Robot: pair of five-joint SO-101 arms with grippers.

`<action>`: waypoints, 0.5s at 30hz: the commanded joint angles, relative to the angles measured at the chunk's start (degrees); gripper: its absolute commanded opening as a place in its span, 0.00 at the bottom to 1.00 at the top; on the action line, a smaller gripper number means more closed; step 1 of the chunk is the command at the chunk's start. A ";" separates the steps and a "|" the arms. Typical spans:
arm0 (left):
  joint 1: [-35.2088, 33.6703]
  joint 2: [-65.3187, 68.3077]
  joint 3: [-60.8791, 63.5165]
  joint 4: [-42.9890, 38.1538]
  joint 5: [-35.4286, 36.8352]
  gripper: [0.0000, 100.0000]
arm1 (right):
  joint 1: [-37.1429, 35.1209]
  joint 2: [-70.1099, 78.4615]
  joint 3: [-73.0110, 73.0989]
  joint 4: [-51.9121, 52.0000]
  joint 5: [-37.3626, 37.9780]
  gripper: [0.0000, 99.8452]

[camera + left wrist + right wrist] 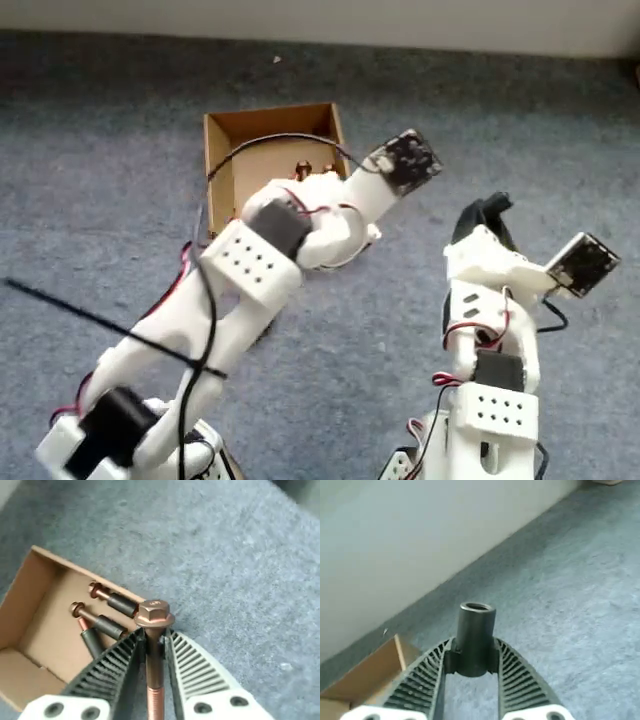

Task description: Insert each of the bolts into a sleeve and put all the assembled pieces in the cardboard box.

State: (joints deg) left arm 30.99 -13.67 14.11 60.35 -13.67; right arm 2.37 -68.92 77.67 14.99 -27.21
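Observation:
My left gripper (154, 636) is shut on a copper bolt (155, 616), whose hex head stands out past the fingertips. It hangs over the near right corner of the cardboard box (48, 559). In the box lie three bolts fitted in dark sleeves (112, 601). In the high view this gripper (315, 175) sits at the box's (270, 122) front right part. My right gripper (472, 647) is shut on a dark sleeve (476, 630) with its open end pointing away from the wrist. The high view shows it (483, 212) held above the carpet, right of the box.
Grey carpet (120, 150) covers the floor around the box. A pale wall (420, 535) runs along the far side. Cables trail over the left arm (250, 260). Open carpet lies between the two arms.

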 commanded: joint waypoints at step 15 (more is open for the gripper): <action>-17.63 -71.78 48.92 -11.69 21.71 0.01 | -27.91 -1.27 -0.57 8.92 15.03 0.00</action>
State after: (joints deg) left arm 13.93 -74.51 57.10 51.91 2.07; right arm -22.33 -68.92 77.67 23.78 -13.14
